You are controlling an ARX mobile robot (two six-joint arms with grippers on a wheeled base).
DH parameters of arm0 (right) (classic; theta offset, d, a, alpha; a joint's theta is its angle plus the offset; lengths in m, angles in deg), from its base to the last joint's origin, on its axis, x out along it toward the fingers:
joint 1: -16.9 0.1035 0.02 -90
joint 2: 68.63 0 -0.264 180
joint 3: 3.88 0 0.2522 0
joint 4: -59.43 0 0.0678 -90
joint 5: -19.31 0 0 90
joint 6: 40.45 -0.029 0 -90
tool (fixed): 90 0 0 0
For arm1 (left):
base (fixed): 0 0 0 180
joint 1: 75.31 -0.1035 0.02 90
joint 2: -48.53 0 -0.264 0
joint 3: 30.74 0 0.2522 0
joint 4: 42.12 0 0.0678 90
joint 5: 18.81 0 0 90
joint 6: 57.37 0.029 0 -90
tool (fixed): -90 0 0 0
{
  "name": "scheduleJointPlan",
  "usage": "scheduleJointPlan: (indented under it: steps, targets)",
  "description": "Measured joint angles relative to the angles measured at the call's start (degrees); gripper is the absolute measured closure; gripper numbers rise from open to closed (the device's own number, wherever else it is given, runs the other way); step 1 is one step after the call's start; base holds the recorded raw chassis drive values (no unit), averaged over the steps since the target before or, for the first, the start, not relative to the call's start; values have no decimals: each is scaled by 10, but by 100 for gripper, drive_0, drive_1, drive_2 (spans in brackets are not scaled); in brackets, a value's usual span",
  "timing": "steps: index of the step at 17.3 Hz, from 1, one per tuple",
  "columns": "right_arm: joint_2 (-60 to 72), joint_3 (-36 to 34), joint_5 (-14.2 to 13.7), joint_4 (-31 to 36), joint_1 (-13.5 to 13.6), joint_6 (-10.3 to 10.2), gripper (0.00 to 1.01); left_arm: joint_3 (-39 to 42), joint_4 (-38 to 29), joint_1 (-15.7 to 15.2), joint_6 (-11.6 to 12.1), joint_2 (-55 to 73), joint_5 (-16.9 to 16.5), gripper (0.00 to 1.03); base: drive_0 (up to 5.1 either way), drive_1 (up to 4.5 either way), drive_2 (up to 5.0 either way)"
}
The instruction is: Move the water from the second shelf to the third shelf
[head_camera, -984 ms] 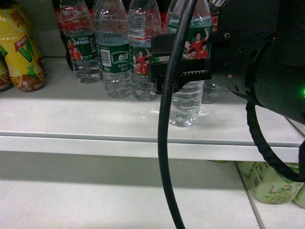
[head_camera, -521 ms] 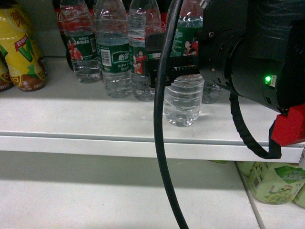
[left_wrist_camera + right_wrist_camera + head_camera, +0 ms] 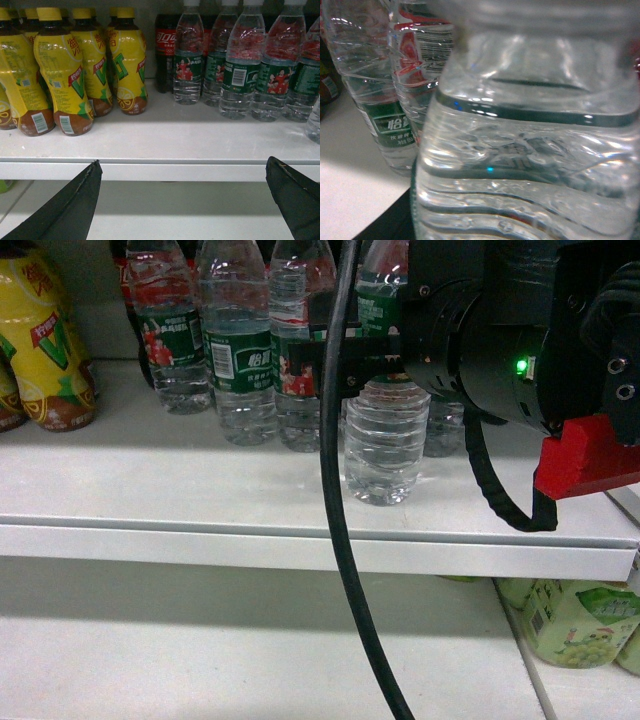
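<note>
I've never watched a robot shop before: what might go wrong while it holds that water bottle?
The right gripper is clamped on the clear ribbed plastic water bottle, which stands close to its green-labelled neighbours; pulling it out could knock them over. The thick black cable hanging in front could also snag the bottle on its way off the shelf.

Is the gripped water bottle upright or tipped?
Upright. The water bottle stands vertical on the shelf, with the right gripper clamped at its label.
</note>
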Motion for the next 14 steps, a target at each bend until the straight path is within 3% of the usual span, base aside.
scheduleJointPlan:
  steps: [2, 4, 10, 14]
  targets:
    - [0, -1, -2, 8, 4, 2, 40, 0, 0, 0, 0, 0, 0, 5, 0, 0, 0]
    - [0, -2, -1, 12, 4, 0, 54, 0, 0, 0, 0, 0, 0, 5, 0, 0, 0]
    - [-41, -50, 9, 17, 11, -9, 58, 0, 0, 0, 0, 0, 0, 5, 0, 0, 0]
    - [-118, -122, 17, 2, 22, -24, 58, 0, 0, 0, 0, 0, 0, 5, 0, 0, 0]
